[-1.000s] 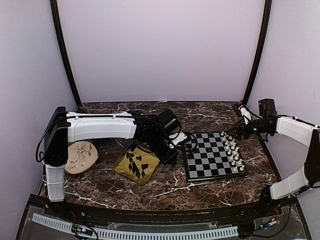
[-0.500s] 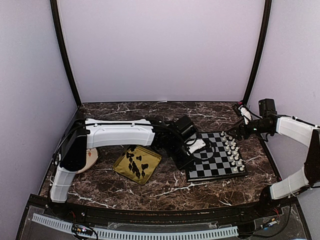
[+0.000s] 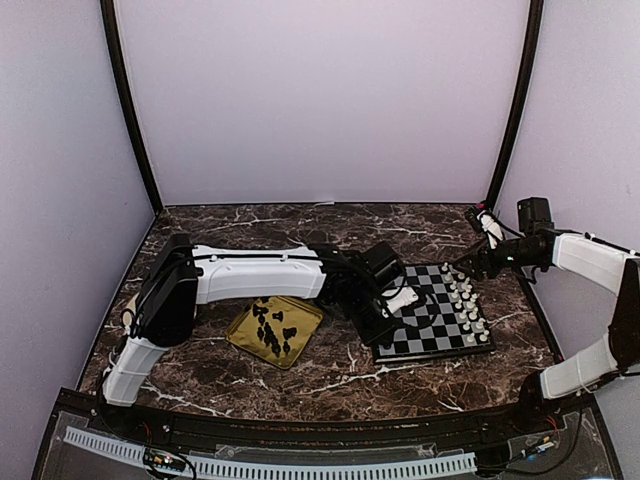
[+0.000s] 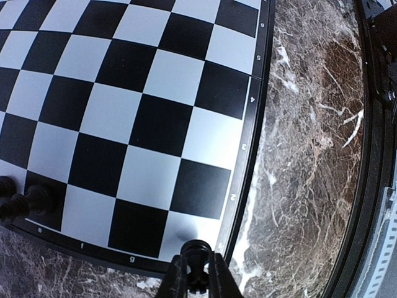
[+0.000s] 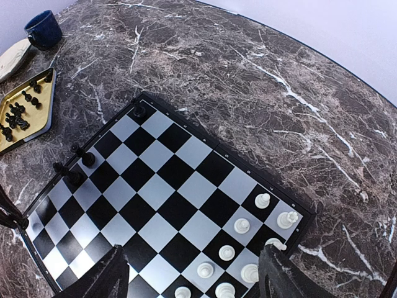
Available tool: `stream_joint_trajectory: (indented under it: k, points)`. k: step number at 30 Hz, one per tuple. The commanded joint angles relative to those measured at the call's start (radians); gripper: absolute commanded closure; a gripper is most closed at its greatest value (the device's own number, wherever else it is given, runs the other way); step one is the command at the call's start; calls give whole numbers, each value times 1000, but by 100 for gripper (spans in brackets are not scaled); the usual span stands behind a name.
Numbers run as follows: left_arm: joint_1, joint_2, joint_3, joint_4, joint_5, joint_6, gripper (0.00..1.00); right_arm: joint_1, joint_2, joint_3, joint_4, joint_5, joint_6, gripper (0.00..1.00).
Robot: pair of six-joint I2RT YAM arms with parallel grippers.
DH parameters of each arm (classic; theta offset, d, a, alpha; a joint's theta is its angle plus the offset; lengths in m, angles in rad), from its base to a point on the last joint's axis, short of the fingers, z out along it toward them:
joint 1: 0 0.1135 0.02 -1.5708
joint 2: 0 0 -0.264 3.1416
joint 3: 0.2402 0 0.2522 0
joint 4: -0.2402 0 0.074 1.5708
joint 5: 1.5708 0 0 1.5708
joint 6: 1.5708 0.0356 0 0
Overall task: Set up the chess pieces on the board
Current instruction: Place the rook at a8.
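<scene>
Left gripper [image 4: 197, 277] at board [image 4: 155, 118] corner.
It pinches a black piece [image 4: 196, 250]; right gripper [image 5: 192, 276] spread wide, empty.

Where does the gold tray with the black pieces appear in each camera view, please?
Top external: the gold tray lies low and left of centre, to the left of the board.
Left wrist: not in it; the board and marble show.
Right wrist: the gold tray sits at the upper left edge, cut off by the frame.
Shared landmark: the board, seen in all three views.
</scene>
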Motion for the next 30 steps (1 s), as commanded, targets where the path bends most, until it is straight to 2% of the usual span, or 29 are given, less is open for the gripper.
stream_joint_trajectory:
  k: [1,12,16,25,30]
  points:
    - [-4,11,31,-28,6,9,91,7,-14,16,10,0,-6,28]
    - [-4,29,31,-33,-4,6,87,6,-11,16,10,5,-7,28]
    - [-5,33,33,-30,-5,-2,80,6,-12,17,11,6,-7,28]
    - [-6,37,38,-38,-9,-2,72,7,-12,16,10,5,-7,28]
    - [-10,35,39,-68,-29,9,70,6,-12,16,9,3,-7,28]
